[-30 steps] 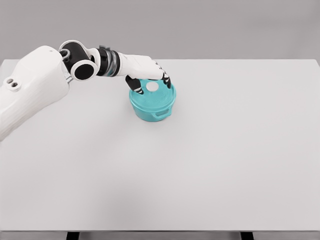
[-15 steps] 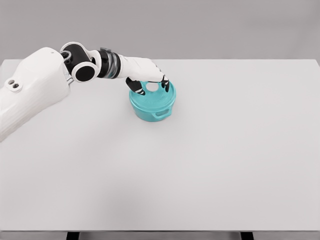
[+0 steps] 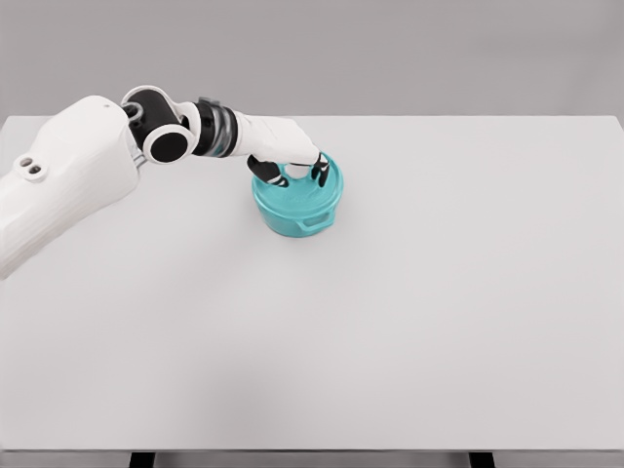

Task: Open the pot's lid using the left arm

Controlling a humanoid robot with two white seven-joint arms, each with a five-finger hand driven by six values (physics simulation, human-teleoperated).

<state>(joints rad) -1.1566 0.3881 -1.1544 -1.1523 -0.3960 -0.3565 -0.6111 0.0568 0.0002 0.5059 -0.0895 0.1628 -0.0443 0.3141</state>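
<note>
Reaching in from nine o'clock, the left hand is seen draped over the top of the teal pot, which stands on the white table toward eleven o'clock from the table's middle. The lid is judged to be seated on the pot; its teal top is left uncovered at three o'clock and along the near side, and the knob is hidden under the palm. The dark fingertips are curled downward over the lid's centre, with the thumb at about eight o'clock, so the hand appears to be closed around the knob. Whether the pads are truly pressed against it cannot be told from this view. The right arm is not seen.

Several failures are to be feared from here. If the knob is pinched only by the fingertips, the lid may be dropped or tilted as it is raised. If the lift is made at a slant rather than straight up, the lid's edge may be caught on the rim and the light pot dragged or tipped toward three o'clock. If the lid is stuck, the whole pot may be lifted with it.
</note>
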